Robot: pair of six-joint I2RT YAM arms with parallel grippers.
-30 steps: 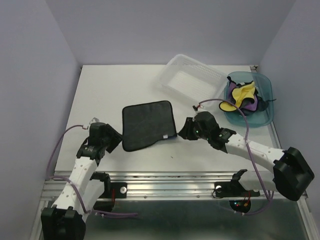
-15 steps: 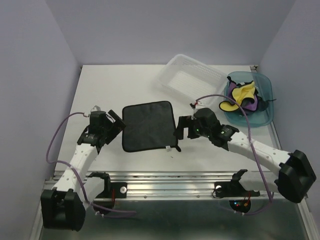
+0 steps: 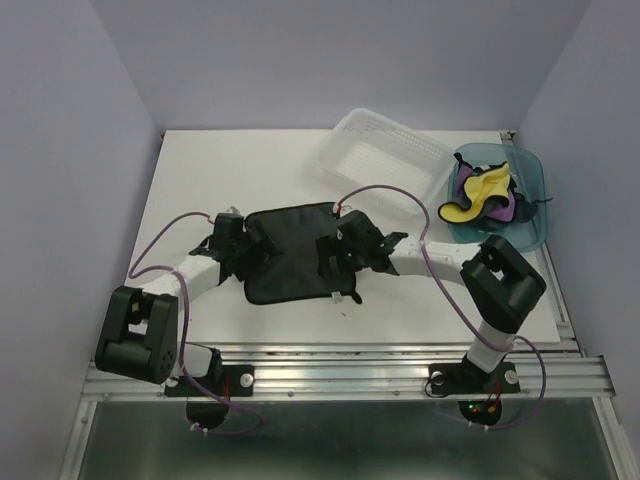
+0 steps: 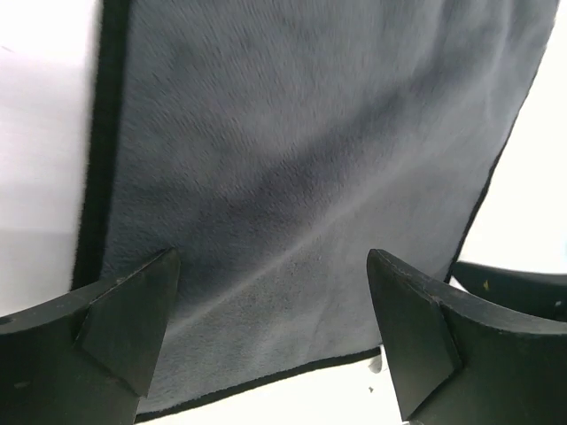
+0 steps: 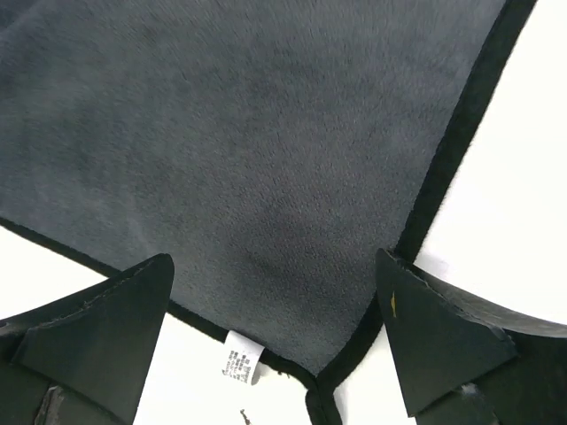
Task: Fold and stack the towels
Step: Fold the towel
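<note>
- Our left tool [image 4: 268, 261] and right tool [image 5: 273, 259] have swung inward, both released, over opposite sides of the flat dark slate-blue cloth towel [image 3: 295, 255].
- We judge sliding the still-flat towel starts next.

I work in a robotics lab test cell rather than a home or shop. My left arm [image 3: 135, 335] and my right arm [image 3: 500, 285], white with black joints and trailing purple cables, are mounted on a ribbed aluminium rail [image 3: 350, 360] along the near edge of a plain white tabletop [image 3: 200, 170], which bare lavender wall panels [image 3: 330, 60] box in on three sides. The few things on it look like test props: one dark slate-blue cloth towel [image 3: 290, 262] spread flat, a clear white slotted plastic basket [image 3: 375, 160] and a translucent teal plastic bin [image 3: 535, 215].
</note>
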